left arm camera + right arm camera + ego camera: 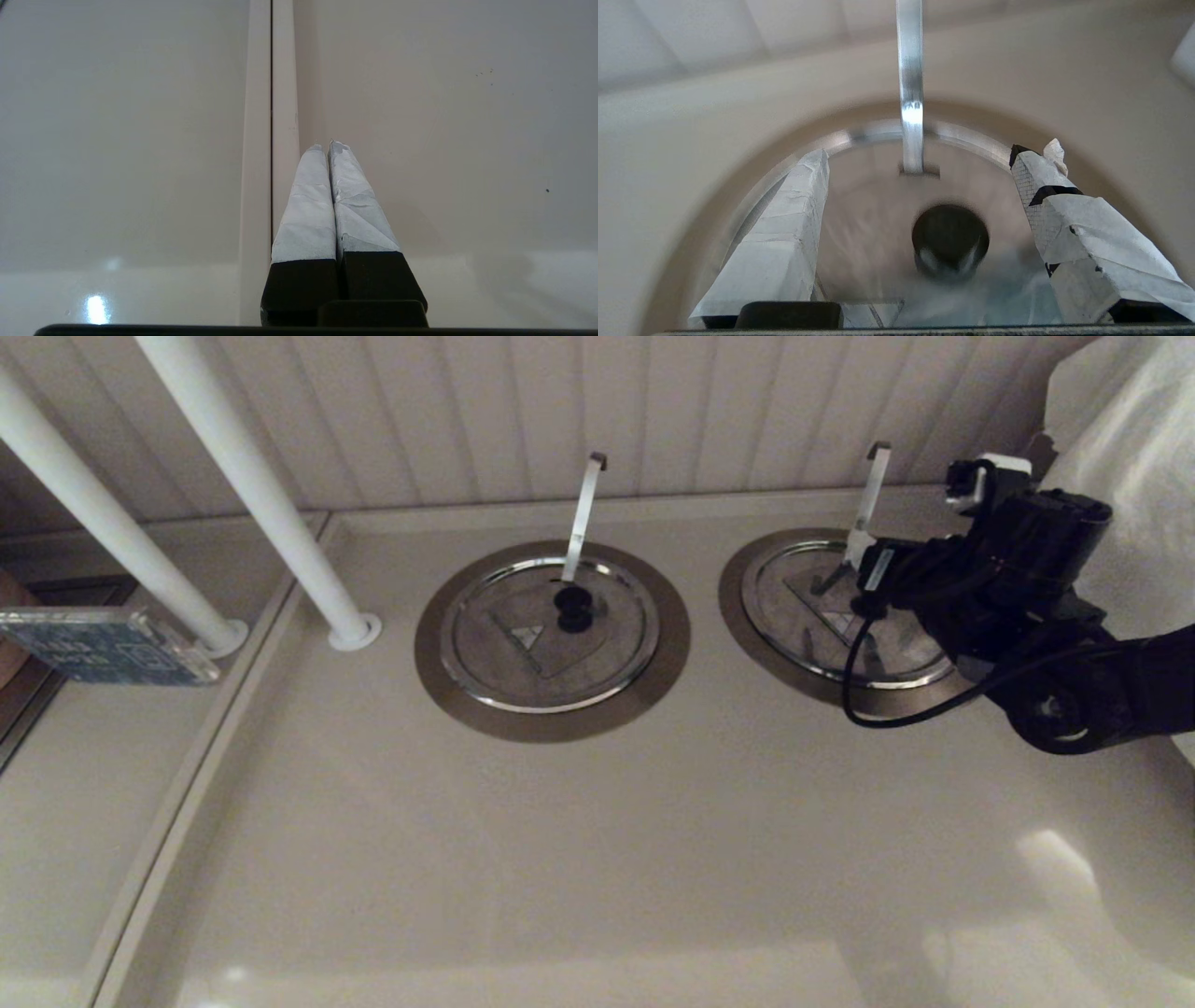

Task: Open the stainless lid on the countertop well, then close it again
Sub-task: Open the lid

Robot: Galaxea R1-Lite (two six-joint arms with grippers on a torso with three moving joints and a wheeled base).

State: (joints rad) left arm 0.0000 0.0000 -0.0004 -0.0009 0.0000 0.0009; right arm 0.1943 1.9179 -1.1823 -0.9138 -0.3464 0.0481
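I see my left claw [325, 145] pressed shut on nothing, over the bare table [444, 116] by a seam. My right claw [920, 196] hangs wide open over the lid [845, 616], its fingers [784, 233] either side of the black knob [950, 238], holding nothing. The lid sits flat in the well's ring [738, 588]. Beyond the knob, a metal handle [873, 490] rises. The twin lid [549, 635] lies well apart.

Brushed-steel stainless lid [845, 616], glossy countertop [597, 840].
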